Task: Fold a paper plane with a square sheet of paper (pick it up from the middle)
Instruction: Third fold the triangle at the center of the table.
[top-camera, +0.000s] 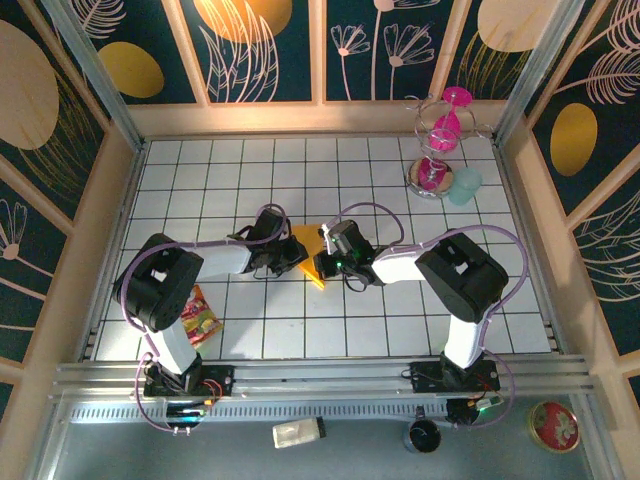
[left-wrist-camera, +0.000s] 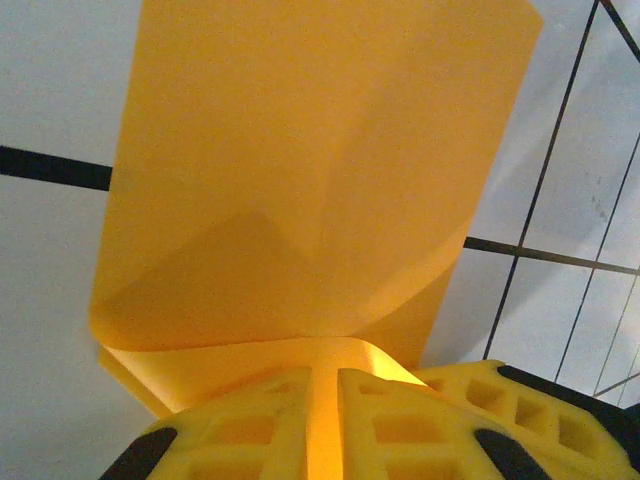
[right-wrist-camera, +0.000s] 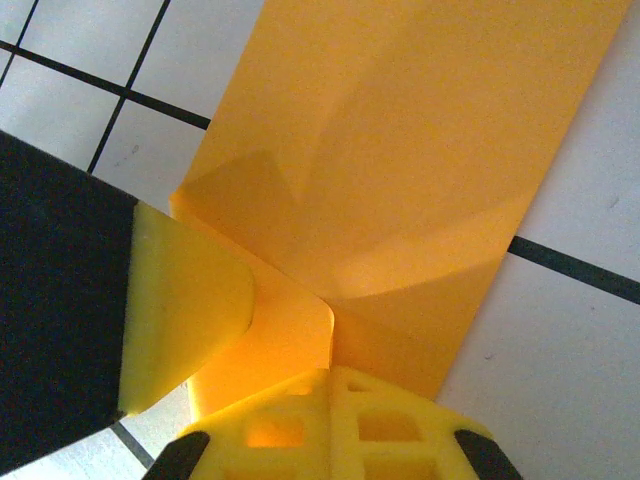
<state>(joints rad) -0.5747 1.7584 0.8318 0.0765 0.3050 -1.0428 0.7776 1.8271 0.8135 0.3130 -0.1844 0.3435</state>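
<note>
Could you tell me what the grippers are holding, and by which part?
Both hold the orange-yellow paper: the left gripper and the right gripper each pinch a curled-over fold at the paper's edge.

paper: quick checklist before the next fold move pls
1. Left fingers shut on the paper: ok.
2. Right fingers shut on the paper: ok.
3. Paper free of tears where it shows: ok.
4. Snack packet lying apart from the paper: ok.
5. Folded edges lined up: cannot tell.
6. Left and right fingers not touching each other: cannot tell.
</note>
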